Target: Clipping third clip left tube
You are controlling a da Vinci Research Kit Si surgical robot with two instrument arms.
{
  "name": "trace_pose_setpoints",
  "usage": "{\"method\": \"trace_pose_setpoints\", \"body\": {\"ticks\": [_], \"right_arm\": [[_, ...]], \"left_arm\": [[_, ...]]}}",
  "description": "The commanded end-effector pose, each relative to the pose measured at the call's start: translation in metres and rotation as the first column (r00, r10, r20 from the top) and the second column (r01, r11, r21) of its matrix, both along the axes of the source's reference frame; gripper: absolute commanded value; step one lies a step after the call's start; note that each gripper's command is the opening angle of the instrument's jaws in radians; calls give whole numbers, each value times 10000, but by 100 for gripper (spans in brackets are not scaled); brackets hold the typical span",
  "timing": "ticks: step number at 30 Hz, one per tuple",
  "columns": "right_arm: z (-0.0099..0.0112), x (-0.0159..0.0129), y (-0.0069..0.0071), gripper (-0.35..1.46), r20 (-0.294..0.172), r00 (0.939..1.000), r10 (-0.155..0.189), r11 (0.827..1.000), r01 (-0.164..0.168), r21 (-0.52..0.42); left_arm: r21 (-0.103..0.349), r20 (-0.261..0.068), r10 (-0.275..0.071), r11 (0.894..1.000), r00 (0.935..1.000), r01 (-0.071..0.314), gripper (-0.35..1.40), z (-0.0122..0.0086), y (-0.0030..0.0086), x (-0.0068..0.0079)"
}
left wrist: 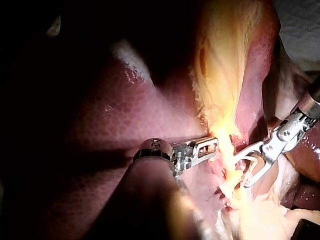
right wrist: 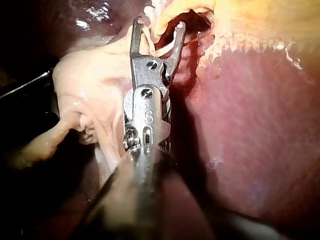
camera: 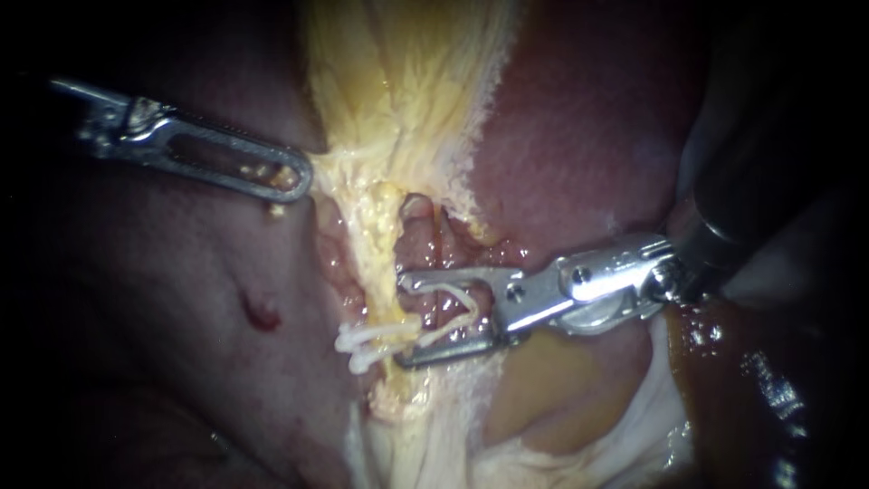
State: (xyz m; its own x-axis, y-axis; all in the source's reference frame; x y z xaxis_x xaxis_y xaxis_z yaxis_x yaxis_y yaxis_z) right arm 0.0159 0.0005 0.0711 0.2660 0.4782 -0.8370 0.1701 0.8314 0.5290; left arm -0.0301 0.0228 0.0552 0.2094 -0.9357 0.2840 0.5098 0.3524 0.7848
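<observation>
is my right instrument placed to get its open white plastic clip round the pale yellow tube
Probably yes: the right instrument carries the open white plastic clip with the pale yellow tube just beyond its open ends, the left instrument holds the pale yellow tissue aside, and nothing visibly blocks it.

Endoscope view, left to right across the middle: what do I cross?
Silver slotted left instrument → pair of fastened white plastic clips → silver right instrument, jaws holding an open white plastic clip → its dark shaft.
</observation>
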Motion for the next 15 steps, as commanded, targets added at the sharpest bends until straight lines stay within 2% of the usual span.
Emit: {"method": "trace_pose_setpoints", "body": {"ticks": [1, 4, 15], "right_arm": [[0, 2, 0, 49, -40, 10000, -39, 10000, 39, 72], [0, 7, 1, 49, -223, 9996, -166, 9994, 172, 298], [1, 24, 3, 49, -1136, 9933, -191, 9929, 322, 1144]], "left_arm": [[0, -3, -1, 10000, 10000, 1, -35, 0, 0, 0], [0, -3, -1, 10000, 10000, 1, -35, 0, 0, 0], [0, -3, -2, 10000, 10000, 2, -35, 0, 0, 0]]}}
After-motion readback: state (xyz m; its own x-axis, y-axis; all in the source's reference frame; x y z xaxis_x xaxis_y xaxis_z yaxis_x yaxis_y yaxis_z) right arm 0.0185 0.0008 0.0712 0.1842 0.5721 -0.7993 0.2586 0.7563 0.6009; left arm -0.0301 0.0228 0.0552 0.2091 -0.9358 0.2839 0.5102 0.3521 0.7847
